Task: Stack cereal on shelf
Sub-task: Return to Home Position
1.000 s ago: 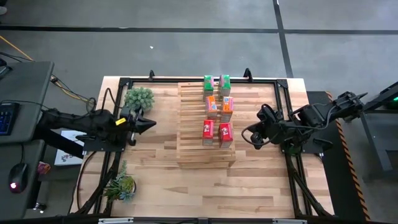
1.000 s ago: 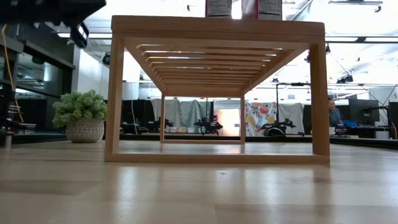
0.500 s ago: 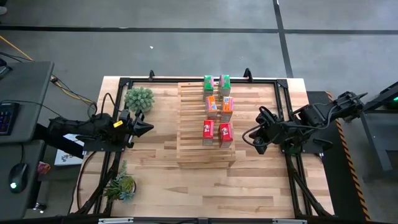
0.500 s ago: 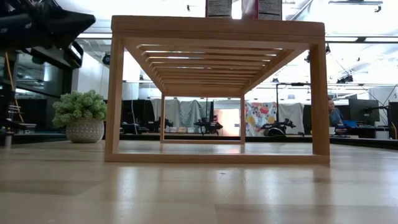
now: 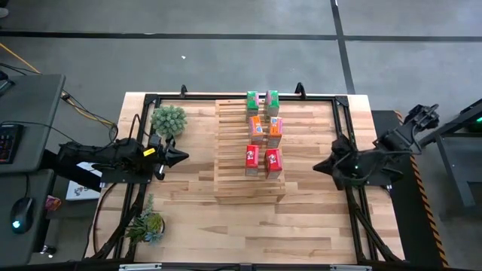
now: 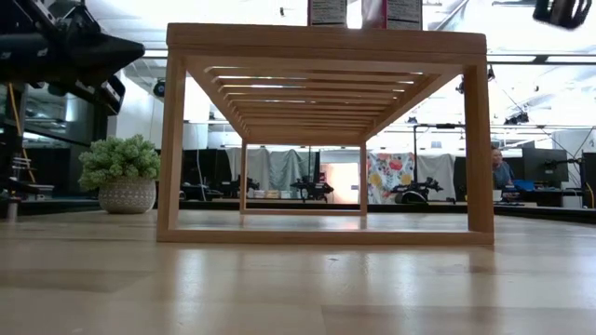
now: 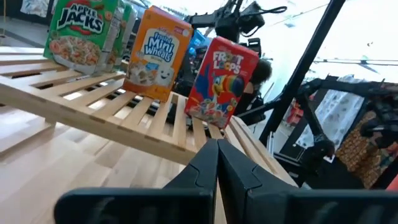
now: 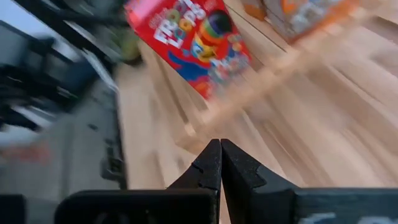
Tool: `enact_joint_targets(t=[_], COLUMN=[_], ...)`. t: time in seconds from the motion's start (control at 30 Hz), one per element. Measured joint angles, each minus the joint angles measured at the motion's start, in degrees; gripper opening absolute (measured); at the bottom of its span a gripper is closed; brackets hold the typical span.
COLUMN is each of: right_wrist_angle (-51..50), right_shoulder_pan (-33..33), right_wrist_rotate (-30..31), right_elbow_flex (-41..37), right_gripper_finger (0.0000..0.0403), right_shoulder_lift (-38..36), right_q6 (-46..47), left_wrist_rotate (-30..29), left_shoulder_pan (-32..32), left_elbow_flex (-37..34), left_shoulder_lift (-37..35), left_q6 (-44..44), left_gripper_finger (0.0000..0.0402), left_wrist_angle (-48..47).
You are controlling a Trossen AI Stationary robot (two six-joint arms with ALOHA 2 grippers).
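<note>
The shelf (image 5: 248,154), a pale slatted rack, stands in the middle of the table. Six cereal boxes stand upright on its top in pairs: green (image 5: 261,101) at the far end, orange (image 5: 266,129) in the middle, red (image 5: 262,161) nearest. The left wrist view shows a green box (image 7: 81,31), an orange box (image 7: 158,53) and a red box (image 7: 221,81). My left gripper (image 5: 184,156) is shut, left of the shelf, pointing at it. My right gripper (image 5: 316,166) is shut, right of the shelf, with a red box (image 8: 199,43) ahead of it. Neither touches anything.
A potted plant (image 5: 168,119) stands at the far left of the table and another (image 5: 147,224) at the near left. A black frame (image 5: 343,105) runs along the table's edges. Bare tabletop lies on both sides of the shelf and in front of it.
My left gripper has sunk lower beside the shelf, staying shut. My right gripper has drawn back from the shelf toward the table's right edge, its arm folding in, and stays shut. The boxes and the shelf have not moved.
</note>
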Motion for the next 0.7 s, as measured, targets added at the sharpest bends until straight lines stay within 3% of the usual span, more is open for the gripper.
enact_joint_targets(t=[0.17,0.3,0.53,0.7], right_wrist_angle=[26.9,41.4,42.8,48.1], right_shoulder_pan=[-2.4,-9.8,-22.7,-27.0], right_wrist_rotate=[1.1,-4.1,-17.4,-21.0], right_elbow_flex=[-19.0,-28.8,-36.9,-44.8], right_gripper_finger=[0.0,0.0,0.0,0.0], right_shoulder_lift=[-15.6,-25.3,-34.6,-39.6], right_q6=[-12.6,-22.7,-29.5,-30.9], left_wrist_rotate=[-0.1,-0.1,-0.1,-0.1], left_shoulder_pan=[0.0,0.0,0.0,0.0], left_elbow_flex=[0.0,0.0,0.0,0.0], left_shoulder_lift=[0.0,0.0,0.0,0.0], left_q6=[0.0,0.0,0.0,0.1], left_gripper_finger=[0.0,0.0,0.0,0.0], left_wrist_angle=[-0.1,-0.1,-0.1,-0.1])
